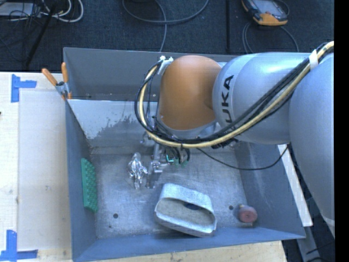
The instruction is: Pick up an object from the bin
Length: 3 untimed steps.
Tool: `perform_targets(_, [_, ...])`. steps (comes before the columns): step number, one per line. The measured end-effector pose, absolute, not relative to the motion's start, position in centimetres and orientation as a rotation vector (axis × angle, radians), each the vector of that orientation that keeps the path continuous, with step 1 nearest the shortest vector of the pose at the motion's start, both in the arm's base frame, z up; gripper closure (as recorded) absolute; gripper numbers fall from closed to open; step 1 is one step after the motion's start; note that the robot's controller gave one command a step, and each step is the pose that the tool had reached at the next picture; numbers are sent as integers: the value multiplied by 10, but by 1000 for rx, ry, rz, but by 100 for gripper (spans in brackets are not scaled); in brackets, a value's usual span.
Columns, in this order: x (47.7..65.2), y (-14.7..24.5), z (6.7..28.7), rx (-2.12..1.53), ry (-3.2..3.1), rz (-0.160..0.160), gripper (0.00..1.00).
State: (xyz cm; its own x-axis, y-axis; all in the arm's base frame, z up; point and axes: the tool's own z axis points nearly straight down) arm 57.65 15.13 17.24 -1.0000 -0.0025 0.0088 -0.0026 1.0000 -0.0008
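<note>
Bin [103, 141]: grey metal, sloped walls.
Claw [157, 167]: low near bin centre; its opening cannot be told.
Foil wad [138, 172]: just beside claw, at its 9 o'clock.
Rest: green block [88, 183] at 9 o'clock, grey pouch [185, 210] at 6.

In the grey bin [109, 212] lie a green bumpy block [89, 183] by the left wall, a shiny crumpled lump [138, 171] in the middle, a pale cup [185, 209] on its side in front, and a small pink round thing [247, 214] at the right.
</note>
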Motion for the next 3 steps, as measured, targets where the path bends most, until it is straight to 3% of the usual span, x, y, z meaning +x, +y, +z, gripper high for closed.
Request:
perform_targets(1, [581,151,71,361,-3124,-3,0])
perform_targets(2, [582,151,74,355,-3128,-5,100])
perform_targets(3, [590,193,254,1210,-2907,-1,100])
